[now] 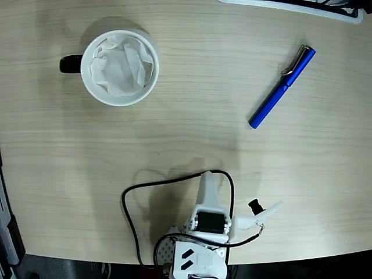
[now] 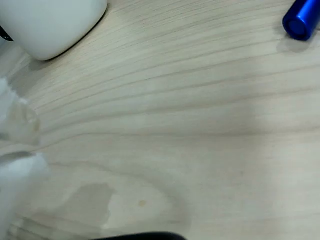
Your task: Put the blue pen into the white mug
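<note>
The white mug (image 1: 120,67) stands at the upper left of the fixed view, its black handle pointing left and crumpled white paper inside. Only its lower wall (image 2: 50,22) shows at the top left of the wrist view. The blue pen (image 1: 282,87) lies diagonally on the table at the upper right, silver clip at its far end. Just its near end (image 2: 301,19) enters the wrist view. My gripper (image 1: 207,179) rests low at the bottom centre, far from both and pointing up the picture. Its fingers look like one narrow wedge, shut on nothing. A blurred white finger (image 2: 15,190) fills the wrist view's left edge.
A black cable (image 1: 129,200) loops on the wooden table beside the arm's base (image 1: 200,258). A white-edged object (image 1: 302,7) lies along the top right edge. The table's front edge runs behind the base.
</note>
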